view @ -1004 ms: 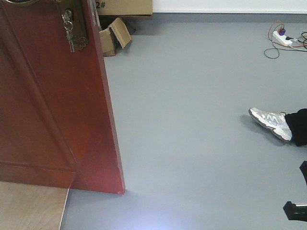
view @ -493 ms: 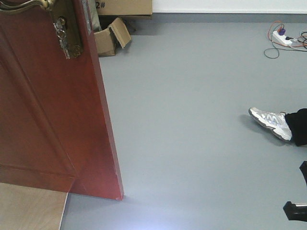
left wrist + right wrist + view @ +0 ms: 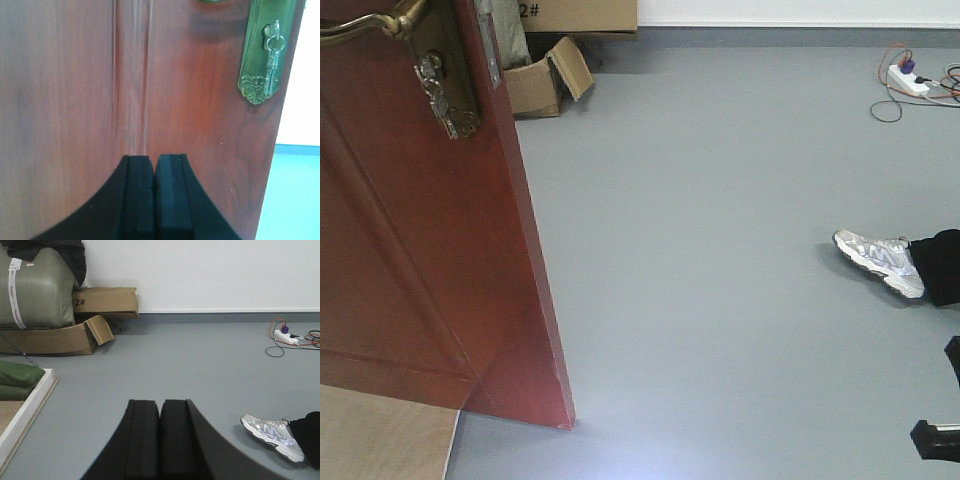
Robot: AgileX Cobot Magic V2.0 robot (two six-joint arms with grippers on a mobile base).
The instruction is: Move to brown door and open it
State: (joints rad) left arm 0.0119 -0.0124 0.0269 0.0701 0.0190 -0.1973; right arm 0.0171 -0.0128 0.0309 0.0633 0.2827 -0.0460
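The brown door (image 3: 410, 250) fills the left of the front view, ajar, its free edge leaning down to the floor at the lower middle. Its brass lever handle (image 3: 365, 25) and keyhole plate (image 3: 445, 75) with hanging keys sit at the top left. In the left wrist view the door (image 3: 100, 80) fills the frame, with the brass plate and keys (image 3: 265, 55) at the upper right. My left gripper (image 3: 155, 159) is shut and empty, its tips close against the door panel. My right gripper (image 3: 160, 402) is shut and empty, pointing over bare grey floor.
A person's sneaker (image 3: 880, 262) and dark trouser leg lie on the floor at right. Cardboard boxes (image 3: 545, 80) sit by the far wall behind the door. A power strip with cables (image 3: 910, 80) lies far right. A plywood base (image 3: 380, 440) is under the door; a white frame (image 3: 27, 407) at left.
The door's free edge has swung left and toward me across the frames, showing more floor and boxes behind it. The handle and keyhole plate have shifted left. The sneaker moved slightly.
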